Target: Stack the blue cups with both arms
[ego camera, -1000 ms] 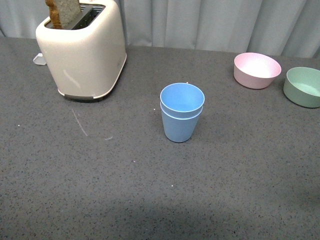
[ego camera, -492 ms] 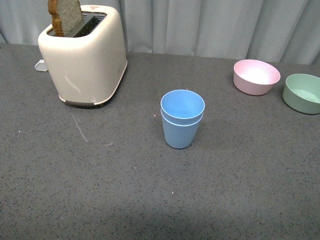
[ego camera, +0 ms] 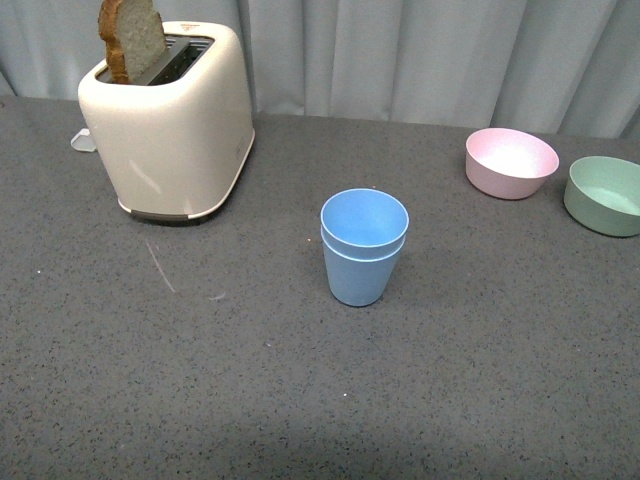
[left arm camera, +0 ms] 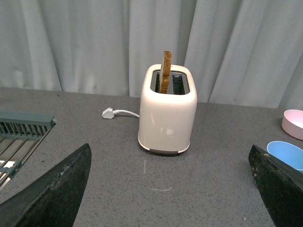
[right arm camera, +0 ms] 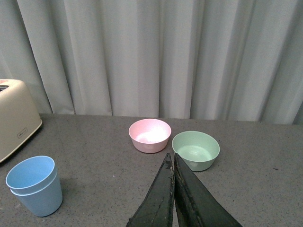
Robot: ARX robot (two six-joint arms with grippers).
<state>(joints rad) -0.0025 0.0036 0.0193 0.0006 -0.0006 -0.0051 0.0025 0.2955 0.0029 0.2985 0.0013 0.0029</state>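
We see the blue cups (ego camera: 364, 247) nested one inside the other, upright mid-counter (ego camera: 300, 400), clear of both arms; our left tool (left arm camera: 170, 189) is spread wide, fingers at the frame edges, holding nothing; our right tool (right arm camera: 173, 189) has its fingers pressed together, empty; toaster (ego camera: 170, 120) far left, pink bowl (ego camera: 511, 163) and green bowl (ego camera: 603, 195) far right.

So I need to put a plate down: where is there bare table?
The near strip in front of the stacked blue cups is bare, as is the gap between them and the toaster. The far right is crowded by the pink bowl and green bowl.
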